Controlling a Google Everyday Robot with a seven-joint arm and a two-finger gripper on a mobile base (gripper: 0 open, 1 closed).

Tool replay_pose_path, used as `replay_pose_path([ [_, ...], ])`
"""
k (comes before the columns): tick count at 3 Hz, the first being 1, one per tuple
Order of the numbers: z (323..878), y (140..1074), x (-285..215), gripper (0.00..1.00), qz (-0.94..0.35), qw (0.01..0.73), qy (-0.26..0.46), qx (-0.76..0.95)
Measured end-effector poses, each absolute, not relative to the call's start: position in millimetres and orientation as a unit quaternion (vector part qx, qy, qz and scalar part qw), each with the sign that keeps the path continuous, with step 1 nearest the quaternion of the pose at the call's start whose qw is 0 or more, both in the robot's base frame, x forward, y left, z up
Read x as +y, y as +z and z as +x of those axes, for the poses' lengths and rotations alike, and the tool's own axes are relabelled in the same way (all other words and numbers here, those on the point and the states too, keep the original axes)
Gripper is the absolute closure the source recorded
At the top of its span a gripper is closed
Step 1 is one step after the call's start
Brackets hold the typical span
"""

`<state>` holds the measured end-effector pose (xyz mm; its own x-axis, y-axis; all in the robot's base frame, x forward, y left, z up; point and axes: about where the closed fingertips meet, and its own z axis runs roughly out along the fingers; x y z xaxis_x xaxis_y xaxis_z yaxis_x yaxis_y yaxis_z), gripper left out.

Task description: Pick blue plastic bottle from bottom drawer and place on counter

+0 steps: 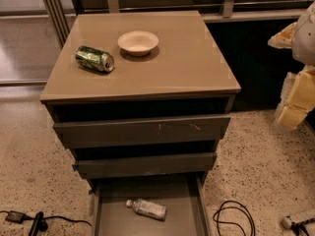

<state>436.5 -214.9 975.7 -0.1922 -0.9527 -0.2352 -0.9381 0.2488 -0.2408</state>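
terrazzo floor, open drawer: bottle lies low, gripper off to the side

speckled terrazzo (266, 166) surrounds a three-drawer cabinet whose bottom drawer (183, 214) stands pulled out, the blue plastic bottle (146, 209) lying on its side on the grey drawer floor, cap toward the left wall. the gripper (294, 101) hangs at the right edge of the view, beside the cabinet and well apart from the bottle; it is fully open, and it appears to hold nothing.

the risks look plain from here. a bottle on its side will likely roll if it is nudged before it is squeezed, and could come to rest against a drawer wall. the middle drawer (145, 164) overhangs the back of the open one, so a reach made too far back could knock its front. on the counter (192, 63), a green can (94, 58) lies on its side near the left edge with a pale bowl (138, 42) just behind it; a careless set-down on that side might send the can rolling off. the bare right half looks the safer spot. a looped black cable (234, 219) on the floor by the drawer could catch the base.
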Motion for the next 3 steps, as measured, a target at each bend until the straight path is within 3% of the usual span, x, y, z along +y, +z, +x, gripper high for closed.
replay_pose_path([
  [2, 429.5, 931.8, -207.7, 0.02, -0.632, 0.212, 0.038, 0.744],
  [3, 422.4, 883.8, -200.8, 0.33, -0.643, 0.221, 0.067, 0.731],
])
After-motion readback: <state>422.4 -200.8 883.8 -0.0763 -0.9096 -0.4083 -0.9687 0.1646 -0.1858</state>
